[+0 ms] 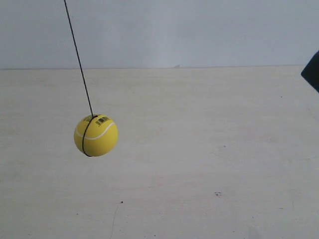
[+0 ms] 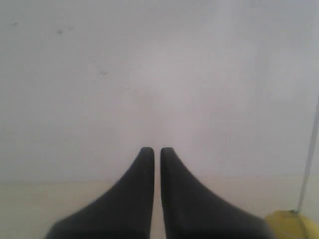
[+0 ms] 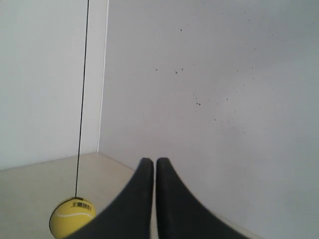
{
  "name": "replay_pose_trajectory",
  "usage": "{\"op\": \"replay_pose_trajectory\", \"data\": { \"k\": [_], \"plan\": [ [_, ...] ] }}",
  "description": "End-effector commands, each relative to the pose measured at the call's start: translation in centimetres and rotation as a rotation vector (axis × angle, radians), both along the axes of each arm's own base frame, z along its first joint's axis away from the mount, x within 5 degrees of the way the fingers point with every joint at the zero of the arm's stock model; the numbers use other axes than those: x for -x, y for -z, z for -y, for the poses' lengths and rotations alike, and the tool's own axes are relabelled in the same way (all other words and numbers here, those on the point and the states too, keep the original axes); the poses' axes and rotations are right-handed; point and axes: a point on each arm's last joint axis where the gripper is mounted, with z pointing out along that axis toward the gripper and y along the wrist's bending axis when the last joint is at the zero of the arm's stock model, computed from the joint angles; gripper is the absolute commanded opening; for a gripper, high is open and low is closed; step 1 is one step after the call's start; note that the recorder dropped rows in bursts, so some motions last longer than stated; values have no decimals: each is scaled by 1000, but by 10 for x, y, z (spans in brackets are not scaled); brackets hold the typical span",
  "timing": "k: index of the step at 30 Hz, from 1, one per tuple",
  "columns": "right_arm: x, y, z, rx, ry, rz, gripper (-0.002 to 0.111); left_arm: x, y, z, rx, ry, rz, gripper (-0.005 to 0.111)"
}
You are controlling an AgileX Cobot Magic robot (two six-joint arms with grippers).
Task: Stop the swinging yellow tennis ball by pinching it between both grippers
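The yellow tennis ball (image 1: 96,135) hangs above the table on a thin dark string (image 1: 79,59) that slants up to the left; its white seam, barcode sticker and dark band show. My left gripper (image 2: 157,149) is shut with nothing in it, and a sliver of the ball (image 2: 288,224) sits at the frame's corner beside it. My right gripper (image 3: 151,160) is shut on nothing too; the ball (image 3: 72,217) hangs off to its side, apart from the fingers. In the exterior view only a black corner (image 1: 312,71) of the arm at the exterior view's right shows.
A pale beige table (image 1: 199,164) spreads under the ball, with a plain white wall (image 1: 199,30) behind it. The right wrist view shows a wall corner (image 3: 103,99) and faint specks on the wall.
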Motion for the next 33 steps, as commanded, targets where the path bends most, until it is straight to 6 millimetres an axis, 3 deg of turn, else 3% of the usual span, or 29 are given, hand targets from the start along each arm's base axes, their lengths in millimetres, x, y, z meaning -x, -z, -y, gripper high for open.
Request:
{"op": "replay_pose_trajectory", "data": {
  "k": [1,3,6,8,29,33],
  "plan": [
    [1,1,1,-7,0,-5,0,-2,14,-9,-9,-149,-138,5],
    [1,1,1,-7,0,-5,0,-3,23,-12,-67,-221,-170,5],
    [1,1,1,-7,0,-5,0,-6,52,-15,-124,-261,-253,5],
    [1,1,1,-7,0,-5,0,-4,59,-15,-146,-257,-302,5],
    [1,0,1,-9,1,-6,0,0,59,-14,-126,-254,-289,5],
    [-2,4,2,118,63,67,0,0,59,-14,-126,-254,-289,5]
  ]
}}
